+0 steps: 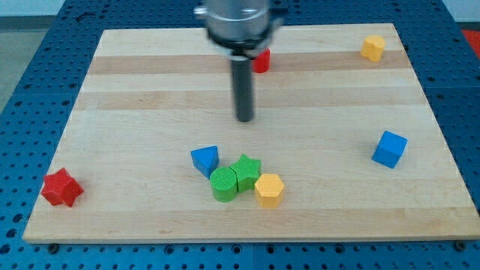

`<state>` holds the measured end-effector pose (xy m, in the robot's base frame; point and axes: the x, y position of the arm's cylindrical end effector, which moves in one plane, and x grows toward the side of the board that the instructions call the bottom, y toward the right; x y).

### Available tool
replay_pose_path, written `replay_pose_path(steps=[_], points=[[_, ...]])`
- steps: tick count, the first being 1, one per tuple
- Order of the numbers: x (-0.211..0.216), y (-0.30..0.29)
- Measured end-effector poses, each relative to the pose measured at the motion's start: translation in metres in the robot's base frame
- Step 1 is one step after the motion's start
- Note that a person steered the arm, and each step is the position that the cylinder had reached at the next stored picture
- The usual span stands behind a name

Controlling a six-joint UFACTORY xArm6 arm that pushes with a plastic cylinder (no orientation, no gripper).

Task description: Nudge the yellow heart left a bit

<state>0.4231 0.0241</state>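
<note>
The yellow heart (373,47) lies near the board's top right corner, its shape only roughly readable. My tip (245,118) is at the end of the dark rod near the board's middle, far to the left of and below the yellow heart and touching no block. A second yellow block, a hexagonal one (269,189), sits below the tip at the right end of a cluster.
The cluster below the tip holds a blue triangle (205,160), a green round block (223,184) and a green star (245,171). A red block (262,61) is partly hidden behind the rod. A blue cube (389,148) sits at the right, a red star (61,187) at the lower left.
</note>
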Motion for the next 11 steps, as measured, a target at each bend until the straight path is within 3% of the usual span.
replay_pose_path(steps=[2,3,5,6,7,11], points=[[0.000,0.141],[-0.023,0.201],[-0.122,0.269],[-0.172,0.270],[-0.199,0.223],[-0.181,0.212]])
